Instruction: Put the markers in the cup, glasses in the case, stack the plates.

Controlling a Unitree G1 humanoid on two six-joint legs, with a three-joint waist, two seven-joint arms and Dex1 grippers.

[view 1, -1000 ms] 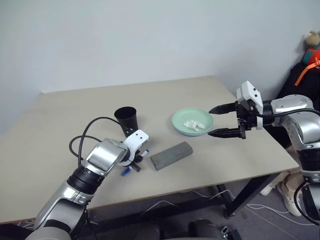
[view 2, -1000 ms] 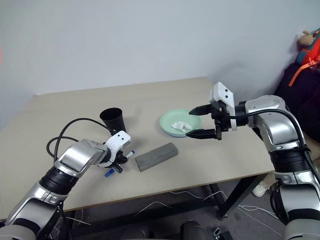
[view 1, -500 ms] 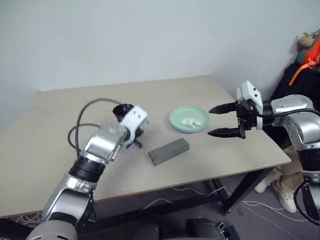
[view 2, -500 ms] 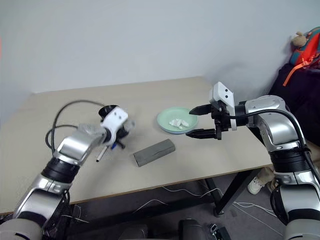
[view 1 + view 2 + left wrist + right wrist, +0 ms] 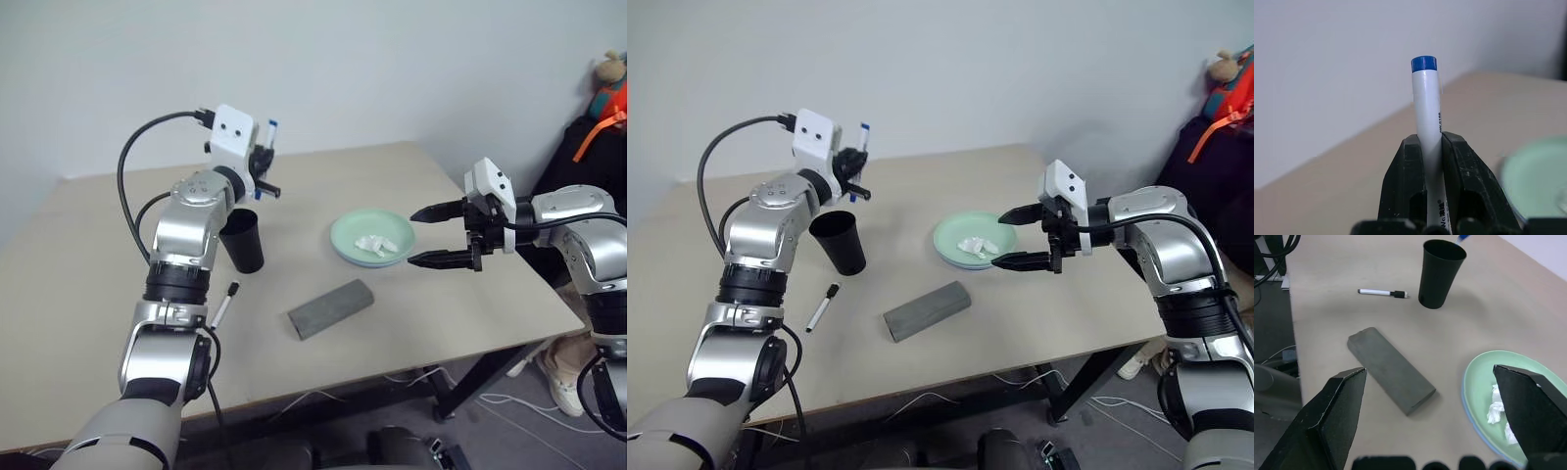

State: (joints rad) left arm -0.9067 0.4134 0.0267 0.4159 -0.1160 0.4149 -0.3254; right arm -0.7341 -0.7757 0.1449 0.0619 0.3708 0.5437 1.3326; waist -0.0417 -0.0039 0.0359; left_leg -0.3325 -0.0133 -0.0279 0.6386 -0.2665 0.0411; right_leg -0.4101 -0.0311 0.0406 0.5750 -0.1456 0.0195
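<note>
Your left gripper (image 5: 1432, 147) is holding the blue-capped marker (image 5: 1427, 105), its two black fingers (image 5: 1405, 181) clamped tight on the white barrel. The marker is standing upright in the grip, blue end up, in the air above the black cup (image 5: 840, 241).

The cup is standing upright on the table (image 5: 1068, 304), toward the far left part of the top, mouth open to the ceiling. The black-capped marker (image 5: 820, 307) is lying flat on the table just on the near side of the cup, apart from it, and nothing is touching it.

The grey case (image 5: 331, 308) is lying closed near the middle of the table, turned at an angle to the front edge. Toward the right edge the mint green plate (image 5: 348, 230) is sitting on top of the light blue one, whose rim is peeking out underneath, and crumpled white tissue (image 5: 376, 243) is resting in the green plate.

Your right gripper (image 5: 429, 235) is hovering just beside the plates on their right-edge side, pointing toward them, with its jaws standing wide apart and gripping nothing.
</note>
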